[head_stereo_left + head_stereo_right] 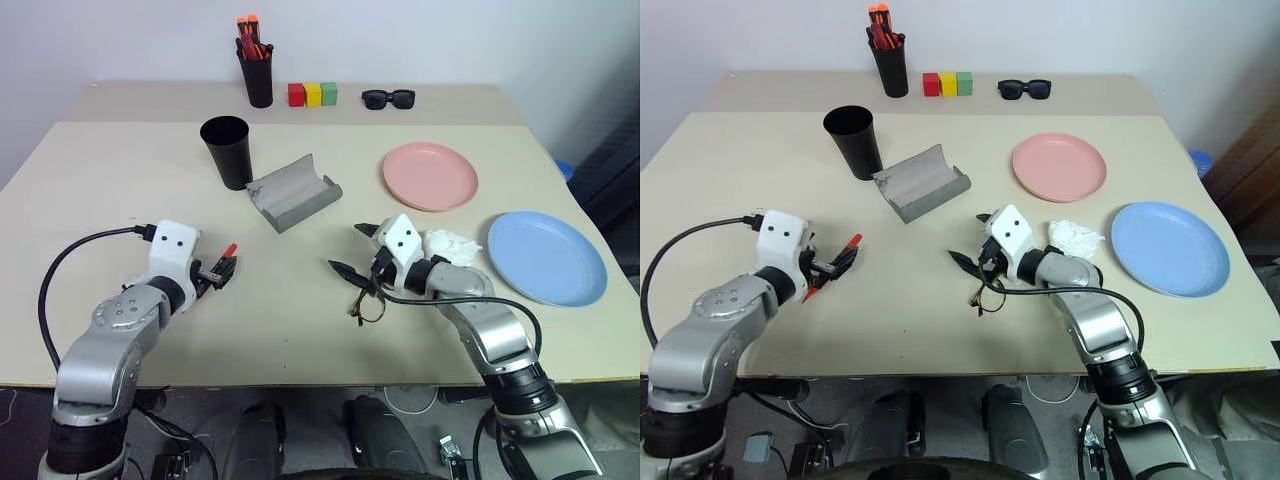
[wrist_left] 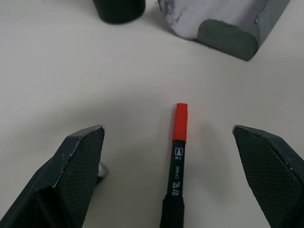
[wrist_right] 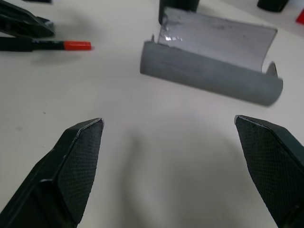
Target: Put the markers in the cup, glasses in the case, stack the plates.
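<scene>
A black marker with a red cap (image 2: 178, 152) lies on the table between the fingers of my open left gripper (image 2: 167, 128), its cap poking past them (image 1: 230, 249). A small white end (image 2: 101, 169) shows beside one finger. My right gripper (image 1: 355, 250) stands open near the table's middle, just above the bare tabletop. The grey case (image 1: 293, 190) lies open beyond both grippers, and the right wrist view faces it (image 3: 213, 66). The black cup (image 1: 226, 150) stands upright left of the case. The pink plate (image 1: 430, 175) and blue plate (image 1: 546, 256) lie apart at the right.
A slim black pen holder (image 1: 257, 80) with orange-red pens stands at the back, with red, yellow and green blocks (image 1: 313, 94) and black sunglasses (image 1: 388, 98) beside it. A crumpled white tissue (image 1: 452, 243) lies by my right wrist.
</scene>
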`<state>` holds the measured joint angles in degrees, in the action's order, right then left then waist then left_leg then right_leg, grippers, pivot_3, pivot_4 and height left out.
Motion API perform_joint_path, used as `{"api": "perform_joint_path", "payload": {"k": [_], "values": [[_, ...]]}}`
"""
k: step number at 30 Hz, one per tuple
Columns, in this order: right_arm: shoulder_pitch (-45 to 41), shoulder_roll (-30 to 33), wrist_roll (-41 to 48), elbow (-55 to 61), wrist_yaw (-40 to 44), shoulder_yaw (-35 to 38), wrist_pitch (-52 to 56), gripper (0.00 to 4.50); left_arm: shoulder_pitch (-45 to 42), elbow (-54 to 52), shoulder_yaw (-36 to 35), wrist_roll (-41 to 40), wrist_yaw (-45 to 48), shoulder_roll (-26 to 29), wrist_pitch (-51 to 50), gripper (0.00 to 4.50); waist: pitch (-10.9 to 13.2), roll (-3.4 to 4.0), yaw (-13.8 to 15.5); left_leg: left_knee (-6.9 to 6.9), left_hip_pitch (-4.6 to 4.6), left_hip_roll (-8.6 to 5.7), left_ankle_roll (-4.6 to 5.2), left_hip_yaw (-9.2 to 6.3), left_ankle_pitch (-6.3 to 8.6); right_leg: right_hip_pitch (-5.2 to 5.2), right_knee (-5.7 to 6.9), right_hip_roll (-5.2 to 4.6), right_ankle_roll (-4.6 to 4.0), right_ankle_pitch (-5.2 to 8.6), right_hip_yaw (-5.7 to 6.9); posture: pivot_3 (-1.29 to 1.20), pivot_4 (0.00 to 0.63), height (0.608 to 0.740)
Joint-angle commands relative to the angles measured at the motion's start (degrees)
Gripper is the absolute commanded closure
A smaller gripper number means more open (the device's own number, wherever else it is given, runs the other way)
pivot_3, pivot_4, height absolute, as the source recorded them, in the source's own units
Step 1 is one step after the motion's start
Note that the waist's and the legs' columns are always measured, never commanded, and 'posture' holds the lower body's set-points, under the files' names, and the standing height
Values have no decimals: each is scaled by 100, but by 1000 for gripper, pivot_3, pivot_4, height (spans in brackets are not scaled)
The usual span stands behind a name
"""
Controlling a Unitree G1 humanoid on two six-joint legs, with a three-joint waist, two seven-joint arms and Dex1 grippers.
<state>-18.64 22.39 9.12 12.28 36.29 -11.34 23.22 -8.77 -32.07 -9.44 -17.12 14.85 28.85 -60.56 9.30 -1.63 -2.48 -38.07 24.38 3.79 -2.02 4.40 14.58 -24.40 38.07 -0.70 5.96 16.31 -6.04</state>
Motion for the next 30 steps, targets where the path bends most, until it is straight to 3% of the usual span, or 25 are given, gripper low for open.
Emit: {"api": "perform_joint_path", "payload": {"k": [1,6,9,16,18,20,25,30], "values": [[16,18,60,309,190,-127,-88,0,-314,-107,-106,-297,67,88,-1094,62,0,0,-2,0,0,0,0,0,0,0,1,1,0,0,0,0,150,725],[-88,-67,52,171,270,-188,-193,0,-661,-83,-9,-639,331,369,-2423,62,0,-1,-8,0,0,0,0,-4,0,-1,3,4,0,0,2,0,150,725],[-115,-163,20,121,250,-244,-243,0,-774,-9,-106,-647,296,342,-2714,821,0,-1,-6,0,-1,0,0,-4,0,0,2,2,0,0,2,0,150,725],[-128,-303,175,108,433,-309,-268,0,-742,-17,-223,-442,82,272,-2452,4436,0,-1,4,0,-1,-1,-1,-4,-1,1,2,1,0,0,2,0,150,725],[-124,-320,222,92,511,-310,-292,0,-780,42,-282,-213,-126,210,-1860,4479,0,-2,8,0,-1,-1,-1,-4,-1,2,2,0,0,0,2,0,150,725],[-135,-360,225,46,546,-315,-352,0,-817,81,-332,114,-239,181,-533,4479,0,-4,8,-1,-1,-1,-2,-5,-1,2,2,0,-1,0,2,0,150,725],[-309,-597,91,-239,345,-255,-563,0,-1695,476,-1024,63,-689,-523,956,4479,0,-5,40,-5,1,-2,-3,-3,-2,3,2,-1,-1,-1,2,0,150,725],[-843,-1077,-464,-902,-690,-69,-1086,0,-3013,1759,-593,882,-1617,-866,2268,4479,-1,-6,48,-5,0,-4,-3,-2,-2,4,3,0,3,-3,2,0,150,725]]}}
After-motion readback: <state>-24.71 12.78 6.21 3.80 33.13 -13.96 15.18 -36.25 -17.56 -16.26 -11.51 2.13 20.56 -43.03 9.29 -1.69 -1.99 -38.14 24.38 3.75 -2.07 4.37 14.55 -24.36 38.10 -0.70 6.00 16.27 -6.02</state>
